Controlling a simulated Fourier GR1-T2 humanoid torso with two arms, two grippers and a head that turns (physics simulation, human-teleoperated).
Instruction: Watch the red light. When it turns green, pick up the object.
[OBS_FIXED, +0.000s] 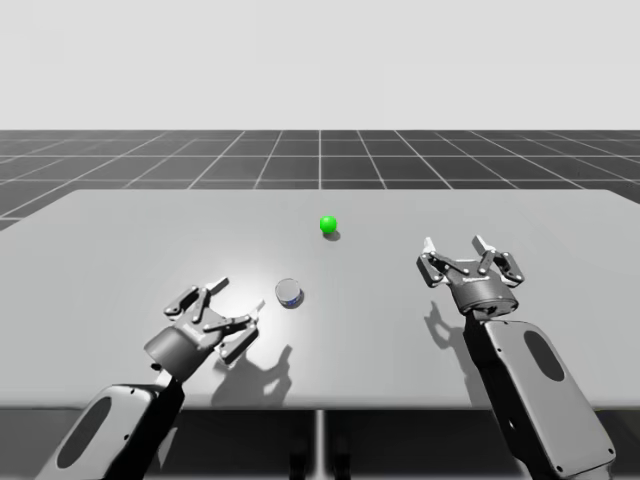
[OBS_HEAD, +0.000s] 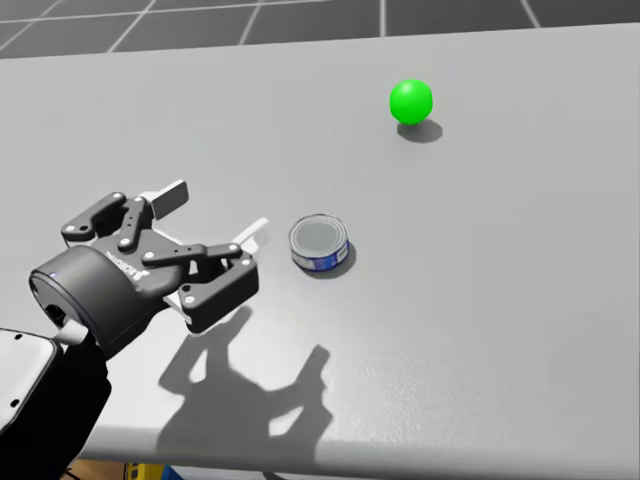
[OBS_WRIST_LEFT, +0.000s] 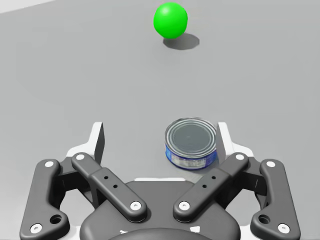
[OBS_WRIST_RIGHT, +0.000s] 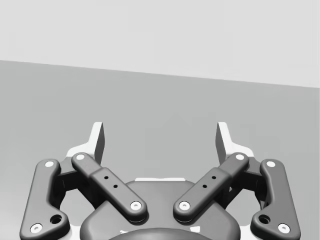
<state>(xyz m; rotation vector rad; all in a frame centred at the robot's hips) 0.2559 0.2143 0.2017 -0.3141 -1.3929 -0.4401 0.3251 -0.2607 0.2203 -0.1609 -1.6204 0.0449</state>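
The light, a small ball (OBS_FIXED: 328, 224) (OBS_HEAD: 411, 101) (OBS_WRIST_LEFT: 170, 20), glows green at mid-table. A short round can (OBS_FIXED: 289, 293) (OBS_HEAD: 319, 243) (OBS_WRIST_LEFT: 191, 143) with a silver lid and a blue band stands upright nearer to me. My left gripper (OBS_FIXED: 237, 300) (OBS_HEAD: 215, 212) (OBS_WRIST_LEFT: 160, 132) is open, low over the table, just short of the can. In the left wrist view the can sits off-centre in the gap, close to one fingertip. My right gripper (OBS_FIXED: 455, 245) (OBS_WRIST_RIGHT: 160, 131) hovers open and holds nothing, off to the right, far from the can.
The grey table (OBS_FIXED: 520, 215) (OBS_HEAD: 520, 300) carries only the ball and the can. Its front edge runs just behind both wrists. A dark grid floor (OBS_FIXED: 320, 150) lies beyond its far edge.
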